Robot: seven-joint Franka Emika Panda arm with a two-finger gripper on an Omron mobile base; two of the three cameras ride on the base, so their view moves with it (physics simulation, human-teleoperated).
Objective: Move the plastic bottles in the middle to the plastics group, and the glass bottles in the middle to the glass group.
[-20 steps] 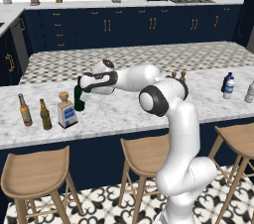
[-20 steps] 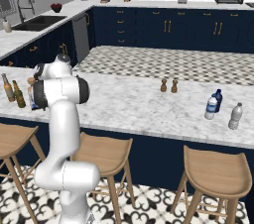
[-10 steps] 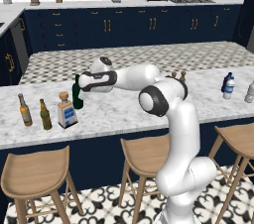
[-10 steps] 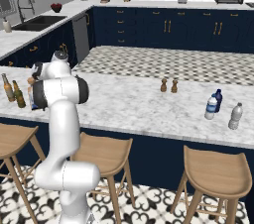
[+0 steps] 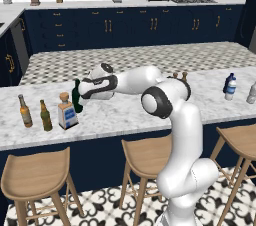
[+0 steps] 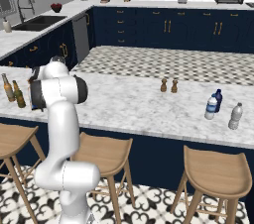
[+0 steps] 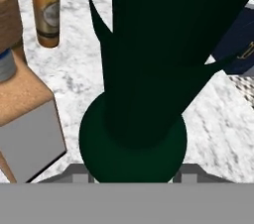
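Observation:
My gripper [image 5: 81,94] is shut on the tall dark green wine bottle [image 5: 76,99], which stands upright at the left of the marble counter [image 5: 125,115]. In the hand view the green wine bottle [image 7: 144,69] rises between my gripper's [image 7: 133,176] tips. Just left of it sits the squat square bottle [image 5: 66,111] [image 7: 25,119] with its tan stopper. Further left is the glass group: an amber beer bottle [image 5: 24,111] [image 7: 47,10] and an olive one [image 5: 46,116]. At the far right, the small water bottle [image 6: 212,107] stands by the navy bottle [image 6: 218,99] and the grey bottle [image 6: 235,115].
Two small brown shakers [image 6: 168,85] stand mid-counter. Wooden stools [image 5: 35,177] line the counter's near edge. My white arm [image 5: 150,82] stretches leftward low over the counter. Bare marble lies between the shakers and the right-hand bottles.
The gripper has carried the green wine bottle a little further left and lower, closer to the square bottle. The other bottles stay put.

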